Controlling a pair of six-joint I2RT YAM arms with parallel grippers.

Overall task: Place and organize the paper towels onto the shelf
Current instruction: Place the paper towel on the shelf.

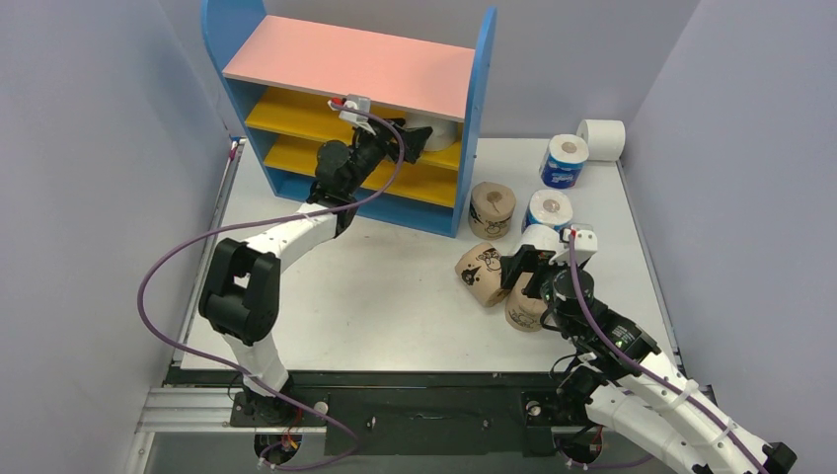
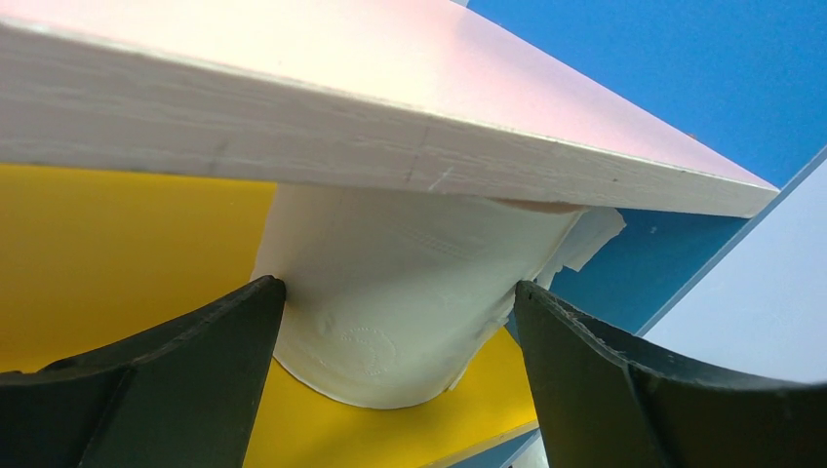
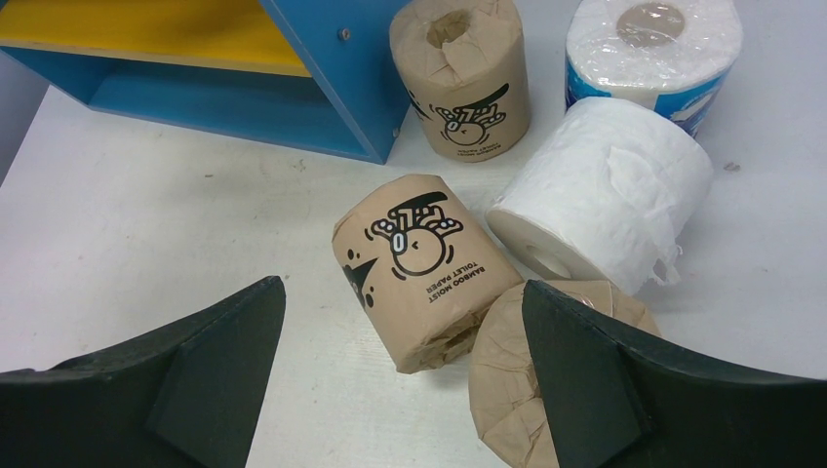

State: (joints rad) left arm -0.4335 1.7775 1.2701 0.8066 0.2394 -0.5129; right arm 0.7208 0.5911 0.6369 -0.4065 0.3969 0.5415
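The shelf (image 1: 350, 61) stands at the back with a pink top, two yellow boards and blue sides. My left gripper (image 1: 417, 139) reaches into its upper yellow tier (image 2: 117, 253), and its fingers (image 2: 244, 331) press both sides of a plain white roll (image 2: 400, 283) that rests on the board. My right gripper (image 1: 523, 269) is open and empty, hovering (image 3: 402, 291) over a lying tan printed roll (image 3: 419, 268). A second tan roll (image 3: 517, 380) lies beneath its right finger. A lying white roll (image 3: 605, 195), an upright tan roll (image 3: 463, 78) and a blue-wrapped roll (image 3: 653, 49) are beyond.
Further right on the table (image 1: 375, 296) stand another blue-wrapped roll (image 1: 565, 160) and a lying white roll (image 1: 602, 138) by the back wall. The shelf's blue side panel (image 3: 327, 78) is close to the upright tan roll. Grey walls enclose the table.
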